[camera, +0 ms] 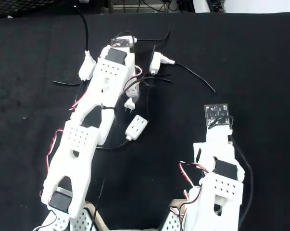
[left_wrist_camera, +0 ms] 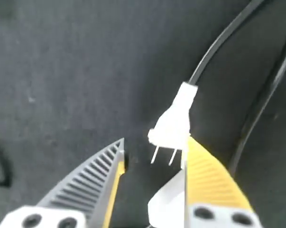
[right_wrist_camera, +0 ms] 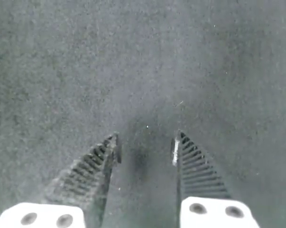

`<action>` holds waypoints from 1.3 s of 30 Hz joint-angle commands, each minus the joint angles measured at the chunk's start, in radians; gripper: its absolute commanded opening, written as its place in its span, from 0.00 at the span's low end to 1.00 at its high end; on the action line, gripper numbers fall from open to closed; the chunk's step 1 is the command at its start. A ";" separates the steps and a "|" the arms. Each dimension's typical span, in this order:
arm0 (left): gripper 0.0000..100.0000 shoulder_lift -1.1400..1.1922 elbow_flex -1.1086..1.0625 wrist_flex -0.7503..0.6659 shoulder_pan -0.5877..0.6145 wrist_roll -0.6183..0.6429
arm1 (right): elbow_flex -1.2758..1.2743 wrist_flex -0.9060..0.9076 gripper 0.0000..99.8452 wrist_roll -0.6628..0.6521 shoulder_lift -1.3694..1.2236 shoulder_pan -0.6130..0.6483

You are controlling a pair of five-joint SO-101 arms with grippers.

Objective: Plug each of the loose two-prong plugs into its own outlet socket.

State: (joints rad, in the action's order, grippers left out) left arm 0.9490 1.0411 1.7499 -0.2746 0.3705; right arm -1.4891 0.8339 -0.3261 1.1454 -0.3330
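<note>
Left gripper (left_wrist_camera: 154, 144) spread open, white two-prong plug (left_wrist_camera: 173, 124) lying between its fingertips near the bench's (camera: 260, 57) middle. Right gripper (right_wrist_camera: 145, 142) likewise open, over the bench toward the near right corner.

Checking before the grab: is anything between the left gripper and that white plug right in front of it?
Nothing visible. The white plug lies just ahead of the open left gripper, prongs toward it; the black cords run off to one side, not across the gap.
</note>
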 commanded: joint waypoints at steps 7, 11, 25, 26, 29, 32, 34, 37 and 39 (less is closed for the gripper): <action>0.20 -0.061 -0.104 -0.061 -0.062 0.063 | 0.004 -0.014 0.18 0.011 0.016 0.011; 0.20 -0.044 -0.059 -0.092 -0.064 0.049 | 0.004 -0.014 0.18 0.011 0.016 0.011; 0.20 -0.031 -0.054 -0.063 -0.004 -0.120 | 0.004 -0.014 0.18 0.011 0.016 0.011; 0.20 -0.031 -0.067 -0.063 -0.010 -0.120 | 0.004 -0.014 0.18 0.011 0.016 0.011; 0.20 -0.032 -0.107 -0.063 -0.053 -0.143 | 0.004 -0.014 0.18 0.011 0.016 0.011; 0.20 -0.031 -0.159 -0.095 -0.094 -0.144 | 0.004 -0.014 0.18 0.011 0.016 0.011; 0.20 -0.032 -0.171 -0.123 -0.101 -0.149 | 0.004 -0.014 0.18 0.011 0.016 0.011; 0.20 -0.032 -0.171 -0.150 -0.093 -0.155 | 0.004 -0.014 0.18 0.011 0.016 0.011; 0.20 -0.032 -0.171 -0.153 -0.085 -0.183 | 0.004 -0.014 0.18 0.011 0.016 0.011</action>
State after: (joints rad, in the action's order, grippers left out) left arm 0.9352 0.8646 1.6226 -0.3575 0.2248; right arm -1.4891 0.8339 -0.3261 1.1454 -0.3330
